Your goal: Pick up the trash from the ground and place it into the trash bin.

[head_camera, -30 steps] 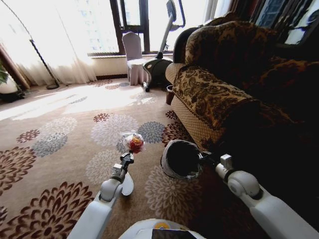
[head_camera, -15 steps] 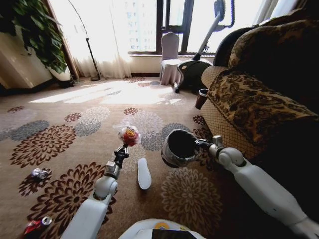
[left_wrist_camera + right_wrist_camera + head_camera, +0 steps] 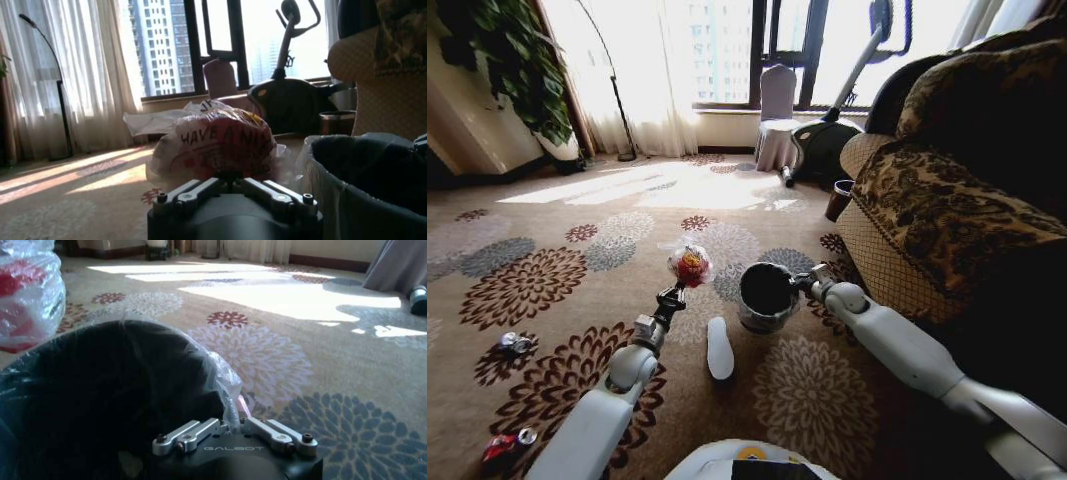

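Note:
My left gripper (image 3: 675, 292) is shut on a piece of trash (image 3: 690, 266), a red crumpled wrapper in clear plastic, held above the carpet. In the left wrist view the wrapper (image 3: 223, 142) sits just beyond the left gripper (image 3: 229, 179). My right gripper (image 3: 801, 282) is shut on the rim of the trash bin (image 3: 765, 298), a small dark bin with a grey liner, held up and tilted just right of the wrapper. The right wrist view shows the right gripper (image 3: 231, 424) clamped on the bin's liner (image 3: 217, 372), with the wrapper (image 3: 27, 300) beside the rim. More trash (image 3: 515, 343) and a red piece (image 3: 505, 449) lie on the carpet at left.
A white shoe insole (image 3: 719, 348) lies on the carpet between my arms. A patterned sofa (image 3: 947, 210) fills the right side. An exercise bike (image 3: 827, 140), a covered chair (image 3: 777, 120) and a floor lamp (image 3: 617, 110) stand by the window; a plant (image 3: 507, 60) is far left.
The head camera has swung left, bringing the floor litter into view. The right arm has brought the bin closer to the wrapper held in the left gripper.

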### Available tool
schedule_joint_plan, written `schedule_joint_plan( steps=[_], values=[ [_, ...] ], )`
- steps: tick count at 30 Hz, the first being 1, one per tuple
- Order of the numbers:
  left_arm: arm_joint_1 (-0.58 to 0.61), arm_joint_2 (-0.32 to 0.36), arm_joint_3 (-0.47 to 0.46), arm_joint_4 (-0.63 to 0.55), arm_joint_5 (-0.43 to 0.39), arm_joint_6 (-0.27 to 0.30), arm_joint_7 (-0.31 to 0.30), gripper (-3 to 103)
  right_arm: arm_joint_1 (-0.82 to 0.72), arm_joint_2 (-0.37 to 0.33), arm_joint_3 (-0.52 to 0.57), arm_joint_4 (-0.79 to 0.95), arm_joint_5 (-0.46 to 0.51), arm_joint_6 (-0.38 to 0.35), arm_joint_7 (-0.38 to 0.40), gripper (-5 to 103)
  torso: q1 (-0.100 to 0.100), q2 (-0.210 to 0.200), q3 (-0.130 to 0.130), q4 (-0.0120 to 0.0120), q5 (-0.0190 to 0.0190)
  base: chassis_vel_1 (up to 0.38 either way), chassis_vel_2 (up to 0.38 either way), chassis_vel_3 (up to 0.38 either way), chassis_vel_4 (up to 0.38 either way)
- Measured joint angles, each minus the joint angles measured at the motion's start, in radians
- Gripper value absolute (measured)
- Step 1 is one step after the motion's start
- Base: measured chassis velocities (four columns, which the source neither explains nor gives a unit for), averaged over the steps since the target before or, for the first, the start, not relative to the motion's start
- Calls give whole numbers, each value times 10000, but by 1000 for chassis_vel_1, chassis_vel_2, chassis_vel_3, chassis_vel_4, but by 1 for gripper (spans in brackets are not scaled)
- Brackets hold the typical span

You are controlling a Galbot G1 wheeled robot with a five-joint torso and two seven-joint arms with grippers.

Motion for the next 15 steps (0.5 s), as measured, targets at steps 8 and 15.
schedule_joint_plan(
  steps=[8, 15],
  values=[
    [-126, 267, 196, 22, -579, -3, 241, 0, 430, -210, -431, -396, -854, 320, 37, 1, 0, 3, -3, -26, -18, 0, 0, 0, 0],
    [-568, 550, 351, -685, -811, 360, 260, 0, 752, 49, -644, -332, -621, -753, 17, 1, -1, 3, -3, -6, -3, 0, 0, 0, 0]
  ],
)
